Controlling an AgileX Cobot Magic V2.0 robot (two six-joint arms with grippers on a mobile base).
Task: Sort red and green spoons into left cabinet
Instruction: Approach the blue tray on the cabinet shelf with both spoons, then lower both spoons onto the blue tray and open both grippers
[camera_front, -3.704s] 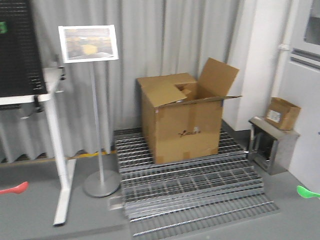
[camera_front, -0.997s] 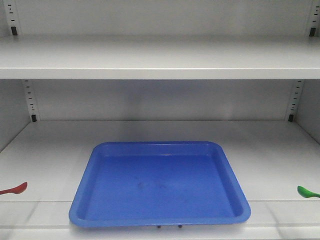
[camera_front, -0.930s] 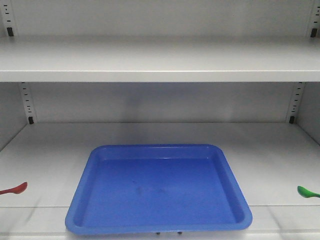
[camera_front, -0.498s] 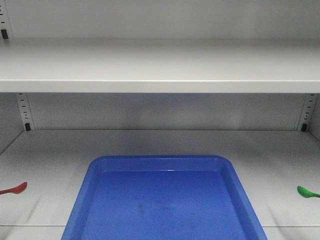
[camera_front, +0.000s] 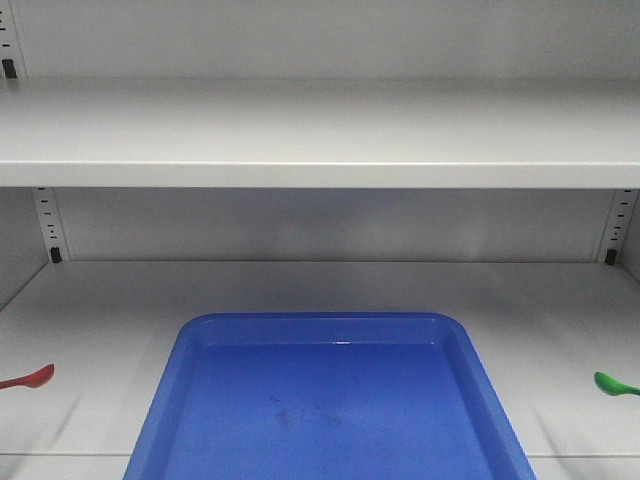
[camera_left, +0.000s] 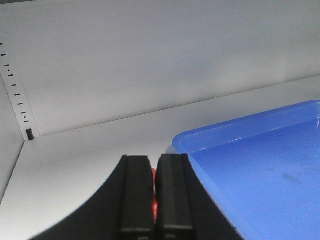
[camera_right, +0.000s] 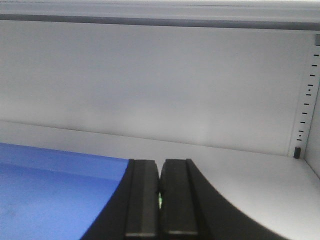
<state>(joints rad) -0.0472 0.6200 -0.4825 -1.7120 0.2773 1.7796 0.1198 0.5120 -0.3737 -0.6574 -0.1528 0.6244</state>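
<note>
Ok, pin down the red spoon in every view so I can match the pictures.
Front view: red spoon at the far left edge, left of the blue tray.
Left wrist view: a red sliver pinched in the left pincer.
Right wrist view: not in it.
Shared landmark: the blue tray.

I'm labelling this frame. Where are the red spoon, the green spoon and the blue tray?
red spoon (camera_front: 28, 378): front view, its bowl.
green spoon (camera_front: 610, 382): front view, its bowl.
blue tray (camera_front: 330, 410): front view, bare floor.
</note>
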